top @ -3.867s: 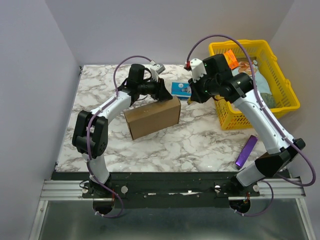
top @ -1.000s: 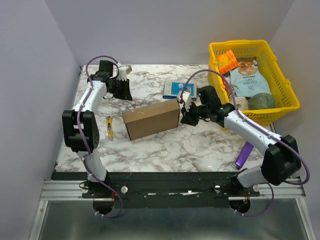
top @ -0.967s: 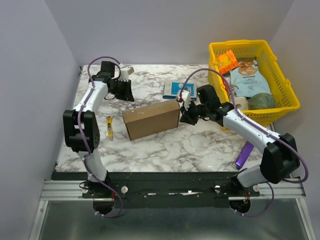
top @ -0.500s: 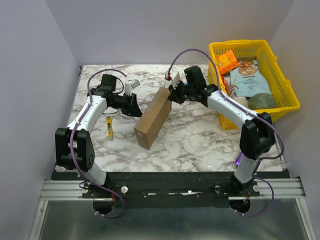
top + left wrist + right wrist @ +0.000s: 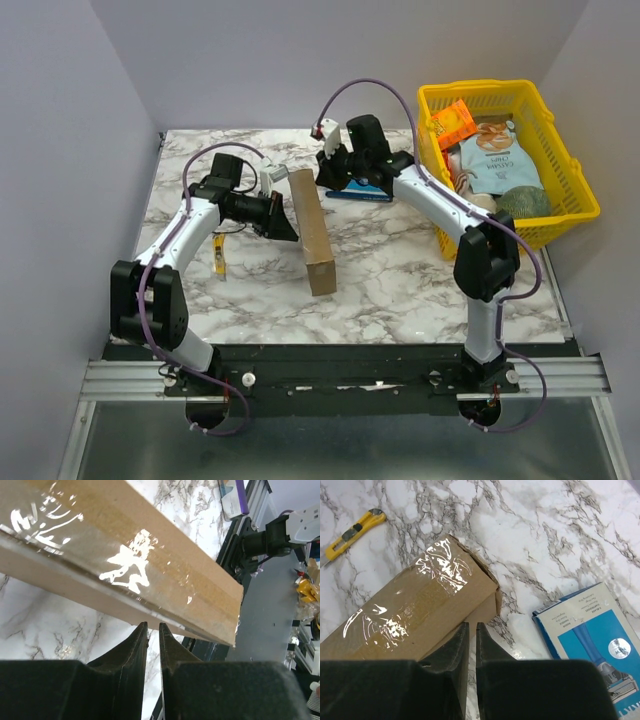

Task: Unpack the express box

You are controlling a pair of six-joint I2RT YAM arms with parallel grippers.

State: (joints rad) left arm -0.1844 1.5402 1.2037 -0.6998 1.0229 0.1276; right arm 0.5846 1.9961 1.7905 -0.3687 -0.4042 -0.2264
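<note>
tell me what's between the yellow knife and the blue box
The express box lies between the knife and the blue box, with the left gripper close on its knife side. The top view shows this.

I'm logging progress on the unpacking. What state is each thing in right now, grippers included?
express box: standing on a long edge, open at its far end.
left gripper: nearly shut, empty, tips at the box's side.
right gripper: nearly shut, empty, tips at the box's far end.
utility knife: lying flat, untouched.
blue box: lying flat.
yellow basket: upright, packets inside.
</note>
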